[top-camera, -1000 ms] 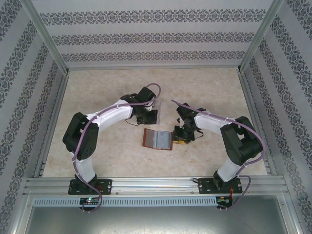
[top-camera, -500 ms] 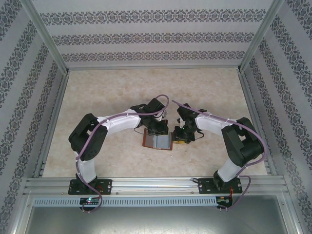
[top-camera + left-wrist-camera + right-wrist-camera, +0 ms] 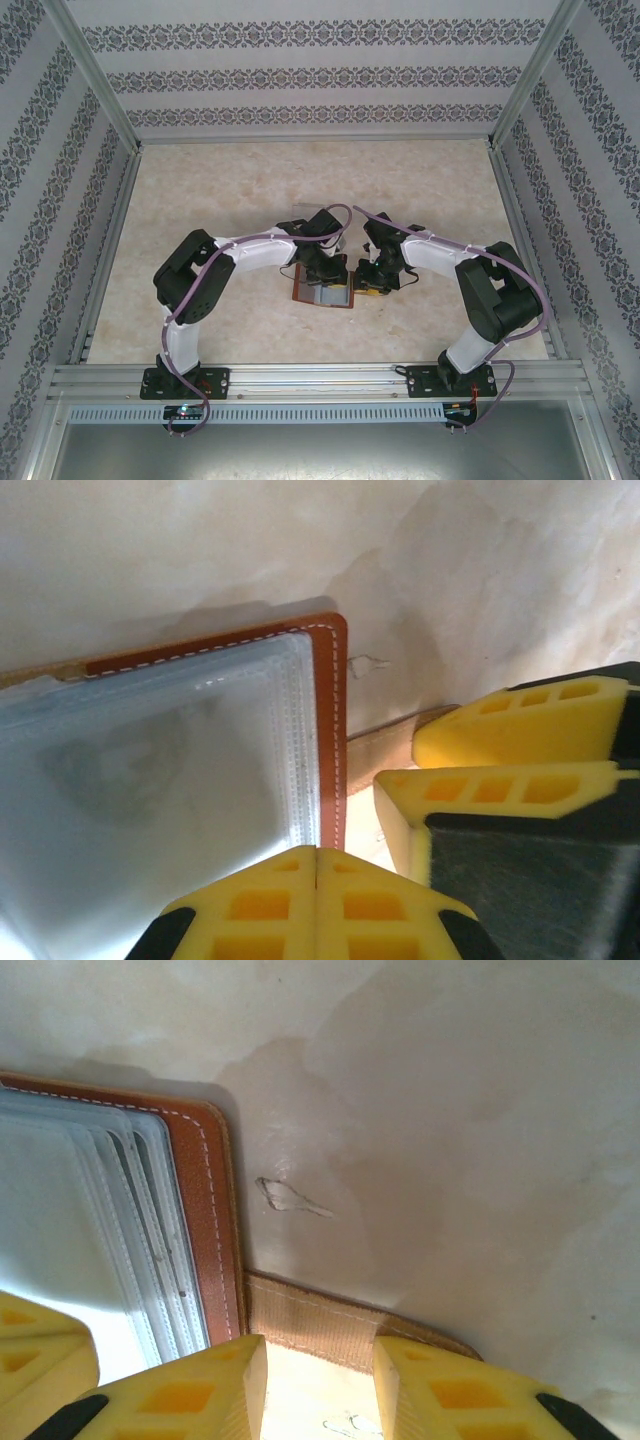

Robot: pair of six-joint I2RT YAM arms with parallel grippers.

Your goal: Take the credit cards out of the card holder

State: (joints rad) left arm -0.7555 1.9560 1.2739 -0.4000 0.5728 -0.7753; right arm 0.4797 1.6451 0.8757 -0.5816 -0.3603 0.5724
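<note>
The card holder (image 3: 322,291) lies open on the table, a brown leather wallet (image 3: 335,710) with a pale slotted inside. Pale layered edges of clear plastic sleeves (image 3: 150,1220) sit inside it. My left gripper (image 3: 317,852) is shut with nothing in it. It hovers over the wallet's right edge (image 3: 326,272). My right gripper (image 3: 320,1360) is open, its fingers (image 3: 190,1390) spread over the tan snap tab (image 3: 320,1325). That tab sticks out from the wallet's right side (image 3: 366,284). The right gripper's yellow fingers (image 3: 500,750) stand close beside my left ones.
A clear plastic rack (image 3: 300,212) peeks out behind the left arm's wrist. Patterned walls and metal rails (image 3: 300,375) enclose the beige table (image 3: 440,180). A small scuff (image 3: 290,1198) marks the table near the tab.
The left arm swung from the clear rack at the back down to the open wallet, staying shut. The right arm and the wallet have not moved.
</note>
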